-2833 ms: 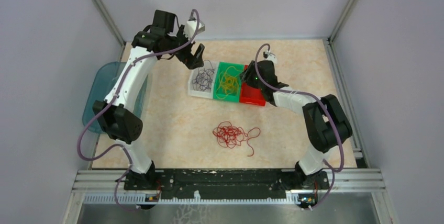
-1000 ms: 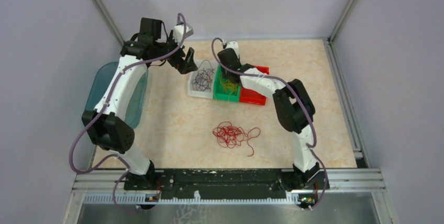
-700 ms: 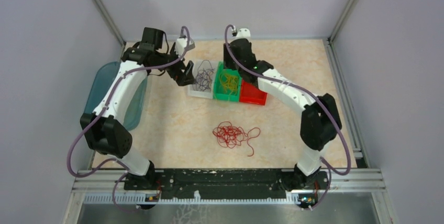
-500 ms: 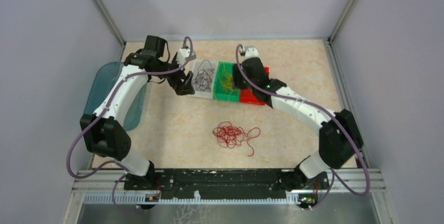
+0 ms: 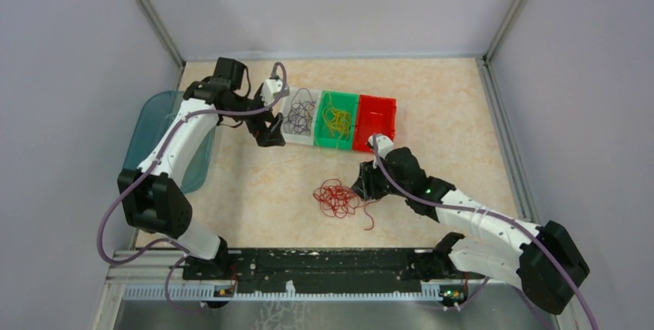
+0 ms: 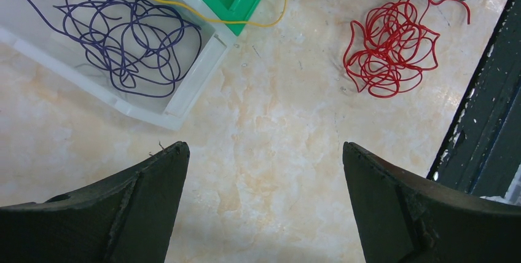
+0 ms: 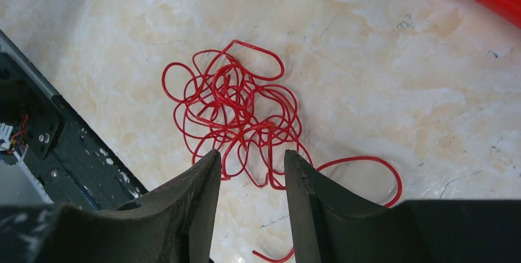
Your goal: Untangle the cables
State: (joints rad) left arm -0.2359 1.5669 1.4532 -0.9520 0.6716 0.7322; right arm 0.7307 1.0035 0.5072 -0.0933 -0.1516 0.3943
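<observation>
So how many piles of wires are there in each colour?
Red wires: 1
Yellow wires: 1
Purple wires: 1
Total: 3

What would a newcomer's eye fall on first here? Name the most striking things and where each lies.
A bright red tangle of cable lies loose on the table, the right hand poised over it. Beyond it stand a clear bin with dark purple cable, a green bin with yellow cable and an empty red bin. The left hand hangs wide open by the clear bin.
</observation>
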